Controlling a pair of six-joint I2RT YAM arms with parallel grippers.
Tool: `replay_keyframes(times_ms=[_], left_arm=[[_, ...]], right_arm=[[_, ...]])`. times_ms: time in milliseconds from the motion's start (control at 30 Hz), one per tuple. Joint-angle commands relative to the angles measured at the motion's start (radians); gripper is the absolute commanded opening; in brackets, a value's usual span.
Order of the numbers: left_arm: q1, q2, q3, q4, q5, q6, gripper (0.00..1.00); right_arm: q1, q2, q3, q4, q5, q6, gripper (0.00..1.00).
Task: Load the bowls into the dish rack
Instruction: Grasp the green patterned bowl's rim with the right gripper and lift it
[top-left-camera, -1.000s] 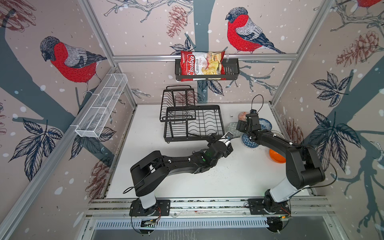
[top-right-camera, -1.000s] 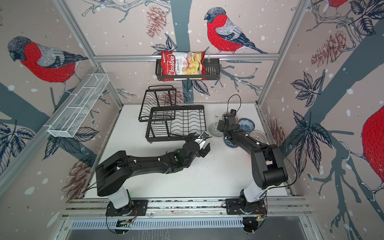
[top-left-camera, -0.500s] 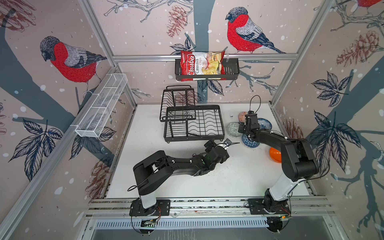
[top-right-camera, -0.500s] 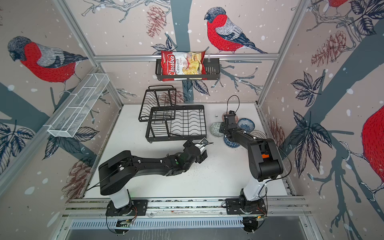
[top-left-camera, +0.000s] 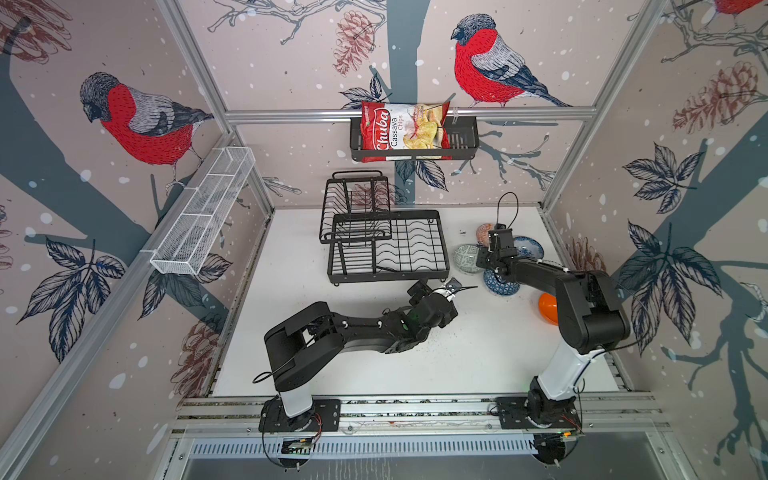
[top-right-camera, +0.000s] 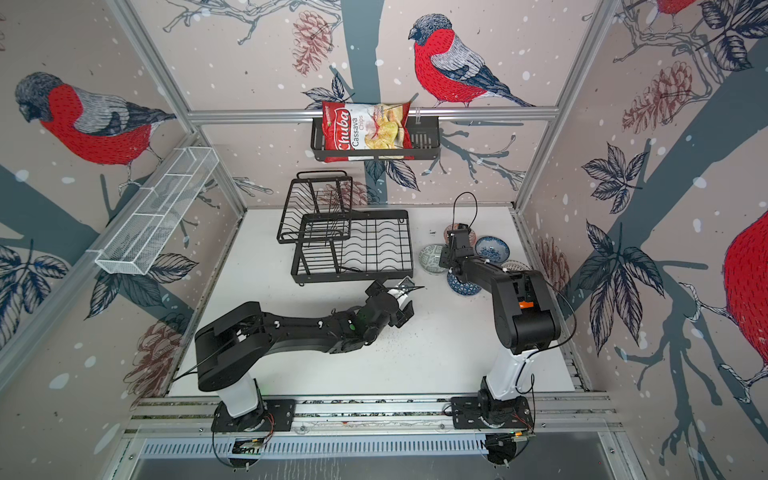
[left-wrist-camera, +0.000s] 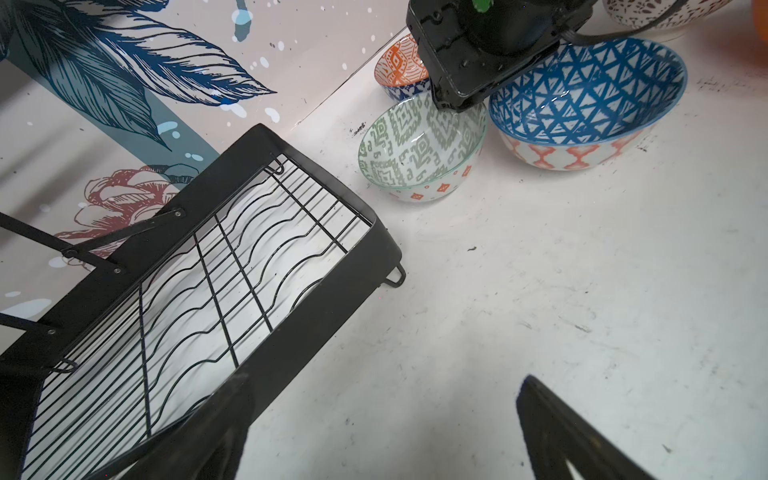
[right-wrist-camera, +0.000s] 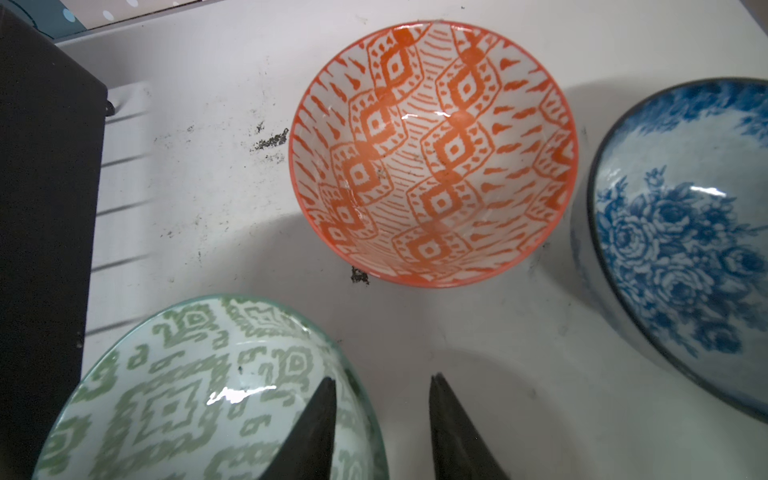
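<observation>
White table (top-left-camera: 478, 353) under bird-print walls. Stretches right gripper (right-wrist-camera: 380, 380) down over green bowl (right-wrist-camera: 187, 395) on table beside rack (top-left-camera: 390, 249), jaws astride its rim, not yet pinching. Lays left gripper (top-left-camera: 436, 286) low by rack corner, jaws spread, empty. Hides patterned orange bowl (top-left-camera: 484, 232) partly behind right wrist.

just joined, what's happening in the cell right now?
Bowl loading, none in yet: the dish rack is empty. The right gripper straddles the rim of the grey-green bowl, one finger inside, not clamped yet. The left gripper hovers open and empty by the rack's front corner. The other bowls sit on the table nearby.
</observation>
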Motion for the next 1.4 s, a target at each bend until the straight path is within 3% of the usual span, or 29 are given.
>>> replay_keyframes(times_ms=[0,667,1167,1367], left_arm=[[-0.002,-0.009,-0.002,0.031,-0.003,-0.015,0.98],[0.002,-0.036,-0.019,0.038,-0.02,-0.034,0.98],[0.017,-0.124,-0.057,0.055,0.038,-0.107,0.99],[0.023,-0.239,-0.062,-0.006,0.063,-0.231,0.98]], right_arm=[[-0.001,0.022,0.016,-0.014,-0.023,0.016,0.35],[0.001,-0.027,-0.015,0.014,-0.056,0.04,0.05],[0.025,-0.275,-0.097,-0.066,-0.075,0.094,0.02],[0.101,-0.383,-0.164,-0.125,-0.091,0.104,0.02]])
